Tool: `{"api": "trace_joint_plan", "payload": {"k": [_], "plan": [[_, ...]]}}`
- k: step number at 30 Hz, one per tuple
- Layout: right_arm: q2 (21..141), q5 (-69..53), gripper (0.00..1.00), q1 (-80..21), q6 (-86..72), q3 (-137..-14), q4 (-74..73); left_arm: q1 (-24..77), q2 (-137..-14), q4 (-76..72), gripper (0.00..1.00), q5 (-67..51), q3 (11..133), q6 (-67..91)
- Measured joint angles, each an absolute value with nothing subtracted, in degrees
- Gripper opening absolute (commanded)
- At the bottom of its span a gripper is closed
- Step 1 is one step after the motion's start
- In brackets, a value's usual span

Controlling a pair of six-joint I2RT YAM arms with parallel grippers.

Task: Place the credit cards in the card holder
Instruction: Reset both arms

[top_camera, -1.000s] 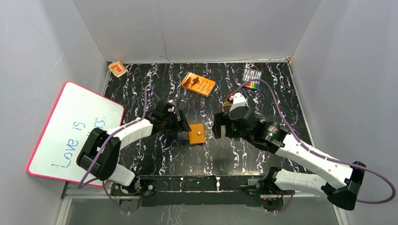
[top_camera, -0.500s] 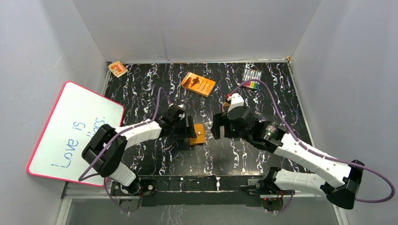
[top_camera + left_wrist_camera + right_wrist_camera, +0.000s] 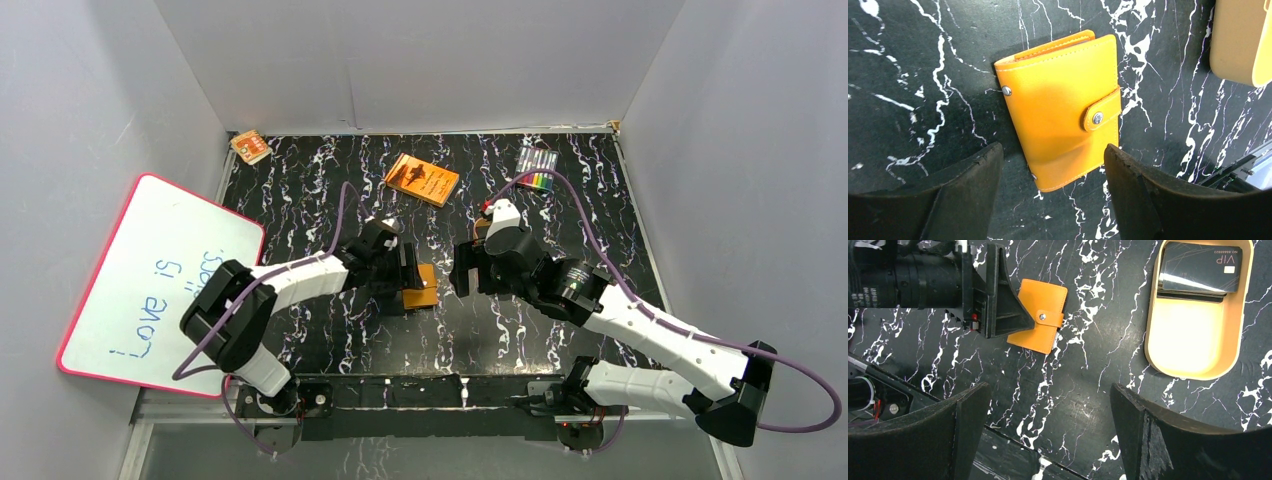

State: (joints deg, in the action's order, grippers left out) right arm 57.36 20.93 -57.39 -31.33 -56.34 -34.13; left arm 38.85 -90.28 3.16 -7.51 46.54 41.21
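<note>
The card holder point(image 3: 424, 290) is a closed orange wallet with its snap tab fastened, lying flat on the black marbled table. It also shows in the left wrist view point(image 3: 1060, 105) and the right wrist view point(image 3: 1040, 315). My left gripper point(image 3: 408, 280) is open, low over the wallet, with its fingertips point(image 3: 993, 155) on either side of the wallet's near end point(image 3: 1053, 152). The black credit cards point(image 3: 1198, 265) lie stacked at one end of a tan oval tray point(image 3: 1193, 335). My right gripper point(image 3: 462, 272) point(image 3: 1049, 390) is open and empty above bare table, between the wallet and the tray.
An orange book point(image 3: 422, 179) and a pack of coloured markers point(image 3: 537, 160) lie at the back. A small orange packet point(image 3: 250, 146) sits at the back left corner. A whiteboard point(image 3: 150, 280) leans at the left. The tray's edge shows in the left wrist view point(image 3: 1243, 40).
My left gripper has moved right and now stands over the wallet. My right gripper has stayed in place. The wallet has not moved.
</note>
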Motion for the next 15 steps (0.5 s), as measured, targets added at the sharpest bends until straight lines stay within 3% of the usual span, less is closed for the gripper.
{"api": "trace_joint_plan", "payload": {"k": [5, 10, 15], "plan": [[57.56, 24.08, 0.99, -57.39, -33.08, -56.37, -34.75, 38.87, -83.65, 6.67, 0.81, -3.29, 46.15, 41.13], [59.50, 30.83, 0.99, -57.39, -36.70, -57.16, -36.18, 38.92, -69.46, 13.30, 0.87, 7.56, 47.39, 42.93], [63.15, 36.96, 0.99, -57.39, -38.38, -60.92, -36.51, 38.89, -64.06, 20.67, 0.92, 16.55, 51.83, 46.77]]}}
